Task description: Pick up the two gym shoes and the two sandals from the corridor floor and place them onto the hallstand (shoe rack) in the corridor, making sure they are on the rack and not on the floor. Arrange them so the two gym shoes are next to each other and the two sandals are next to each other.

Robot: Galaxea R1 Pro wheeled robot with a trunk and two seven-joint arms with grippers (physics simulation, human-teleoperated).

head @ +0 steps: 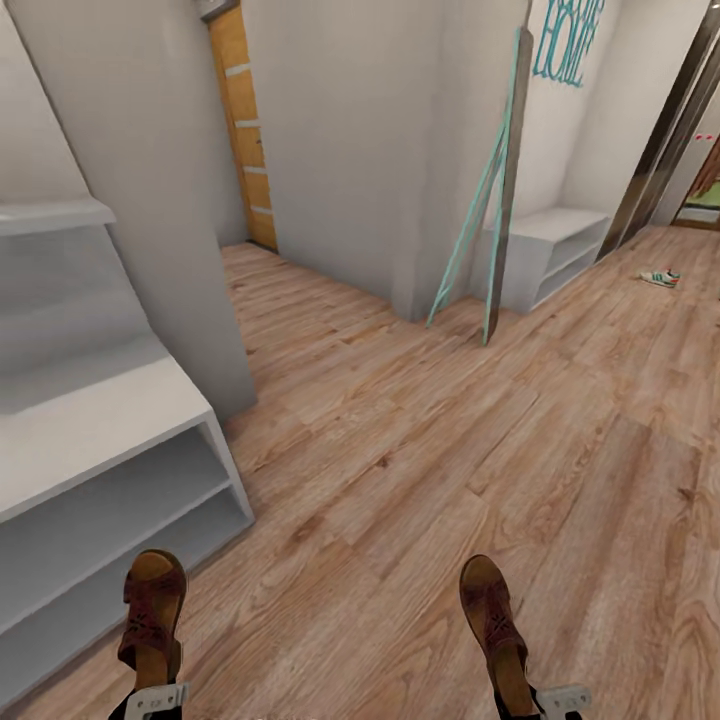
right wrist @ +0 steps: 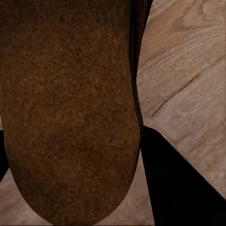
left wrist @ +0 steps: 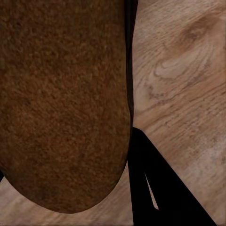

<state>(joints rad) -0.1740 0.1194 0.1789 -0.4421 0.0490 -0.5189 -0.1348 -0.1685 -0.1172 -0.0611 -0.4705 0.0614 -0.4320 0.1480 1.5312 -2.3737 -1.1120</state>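
**Sandals in both jaws, rack at the left**

The two flat brown leather sandals are lifted off the light brown wood-plank corridor floor, one in each arm: the left sandal in the left gripper, the right sandal in the right gripper. Each pair of jaws is closed on a heel. The light grey hallstand stands just beside the left arm. I judge the placing step comes next: turn left and set both sandals together on its surface. One off-white green-striped gym shoe lies far down the corridor.
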